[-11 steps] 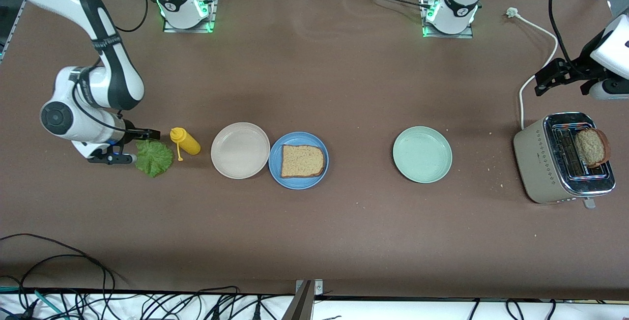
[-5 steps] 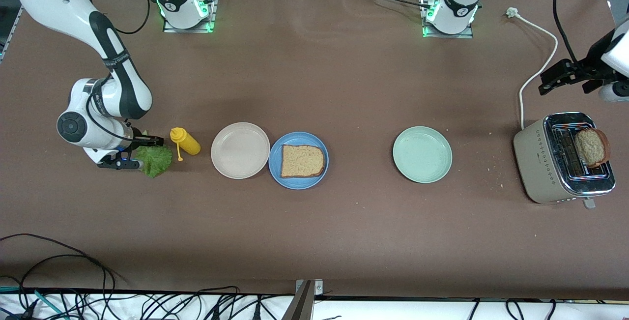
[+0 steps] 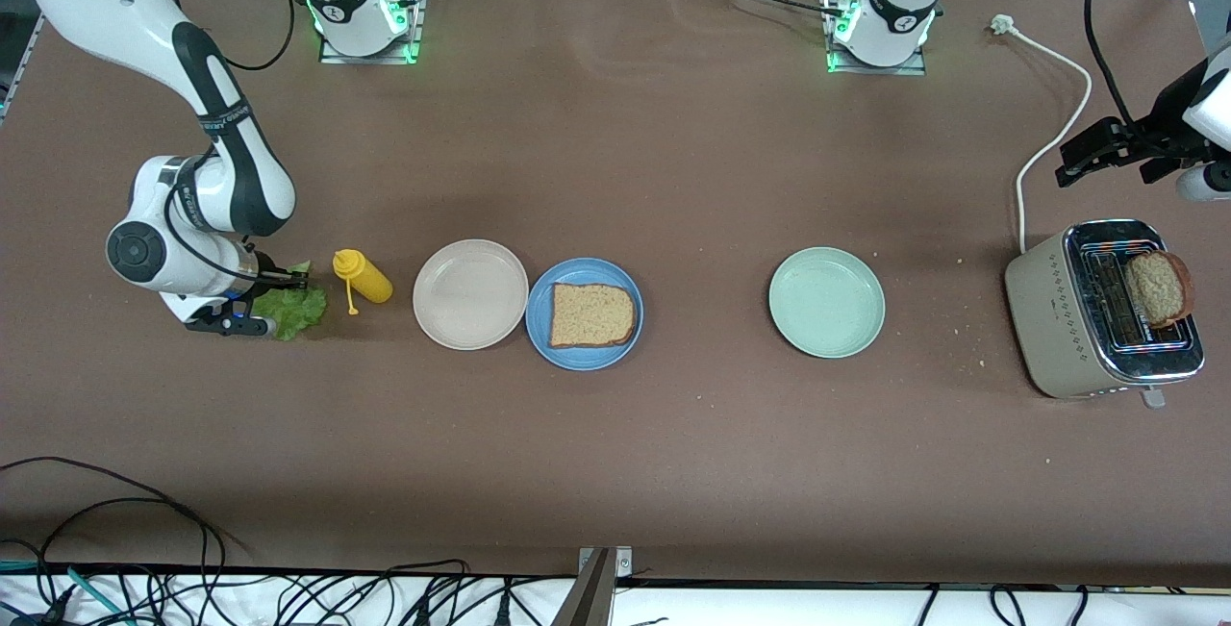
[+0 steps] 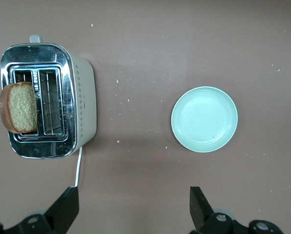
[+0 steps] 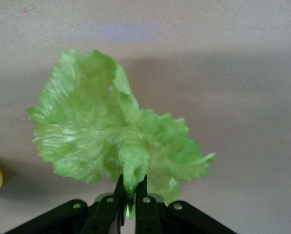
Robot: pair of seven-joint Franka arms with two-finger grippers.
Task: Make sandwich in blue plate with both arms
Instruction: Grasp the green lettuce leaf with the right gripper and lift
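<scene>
The blue plate (image 3: 585, 357) sits mid-table with one brown bread slice (image 3: 591, 315) on it. A ruffled green lettuce leaf (image 3: 293, 309) lies at the right arm's end of the table; in the right wrist view the lettuce (image 5: 106, 136) is bunched. My right gripper (image 3: 274, 297) is shut on the leaf's edge, its fingertips (image 5: 130, 187) pinching a fold. A second bread slice (image 3: 1157, 287) stands in the toaster (image 3: 1058, 318), also seen in the left wrist view (image 4: 19, 108). My left gripper (image 3: 1082, 150) is open and empty, up in the air over bare table beside the toaster.
A yellow squeeze bottle (image 3: 362, 278) lies beside the lettuce. A beige plate (image 3: 470, 294) touches the blue plate. A pale green plate (image 3: 826, 302) sits toward the left arm's end. The toaster's white cord (image 3: 1058, 126) runs toward the arms' bases.
My right gripper came down onto the lettuce and closed on it, bunching the leaf. My left gripper drifted slightly outward and has stayed open.
</scene>
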